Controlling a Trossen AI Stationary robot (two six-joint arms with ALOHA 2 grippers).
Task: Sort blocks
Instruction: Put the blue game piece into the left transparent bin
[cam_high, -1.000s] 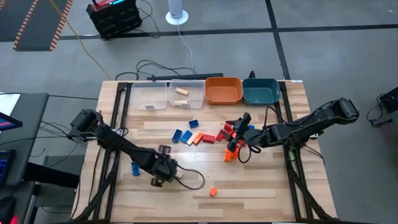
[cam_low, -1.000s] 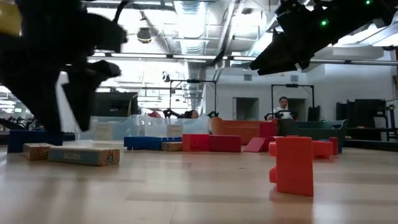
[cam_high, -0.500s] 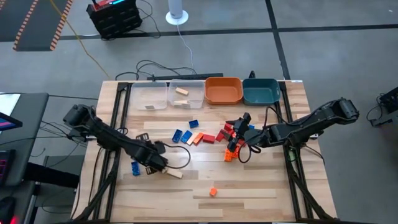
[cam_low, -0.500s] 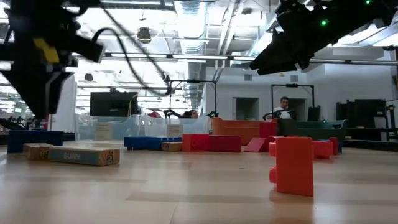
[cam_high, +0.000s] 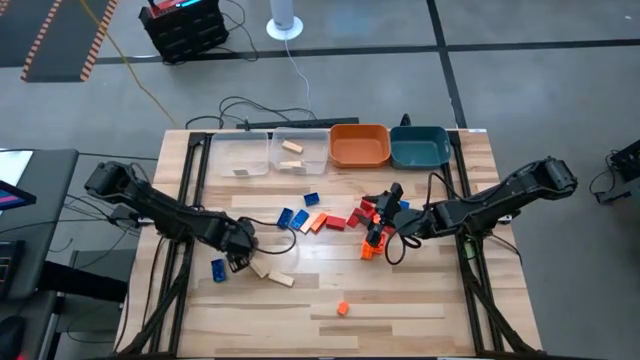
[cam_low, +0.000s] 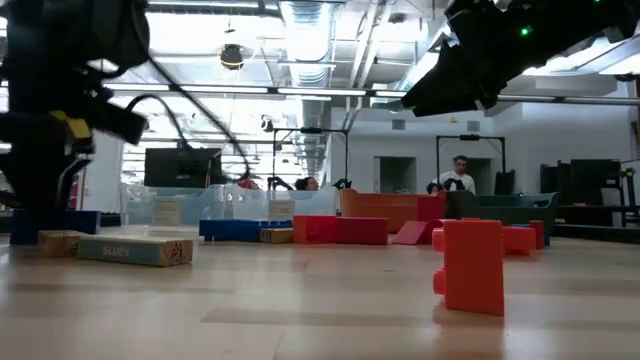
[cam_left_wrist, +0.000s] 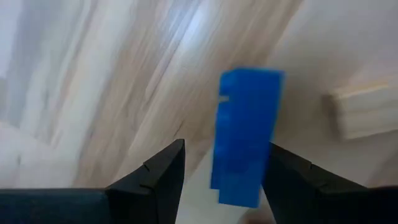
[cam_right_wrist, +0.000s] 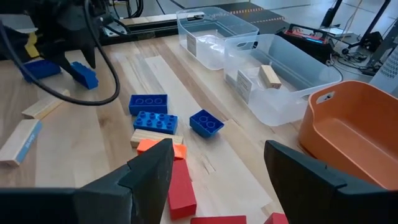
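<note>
Blocks (cam_high: 325, 221): lay scattered in blue, red, orange and tan at mid-table, short of the bins; a few tan ones (cam_high: 292, 147) already sat in a clear bin (cam_high: 300, 150).
Left gripper (cam_high: 236, 250): hung low over the left part of the table, beside two tan blocks (cam_high: 270, 273); fingers part open, gripping a blue block.
Blue block (cam_left_wrist: 245, 134): seen through the left wrist camera held between the fingers; a different blue block (cam_high: 218, 269) alone near the left edge, apart from the pile. Judged the target, since the jaws framed it.
Right gripper (cam_high: 378, 225): waited over the red and orange cluster at centre-right; fingers (cam_right_wrist: 146, 177) wide apart, nothing between them, probably held there ready for that side's blocks.
Orange block (cam_low: 470, 264): stood upright close to the low camera.
Orange bin (cam_high: 359, 145) and teal bin (cam_high: 420, 146): lined up at the far edge, within reach of either arm; no blocks seen in them.
Stray orange piece (cam_high: 342, 309): alone near the front edge.
Progress: early, most blocks unsorted.
</note>
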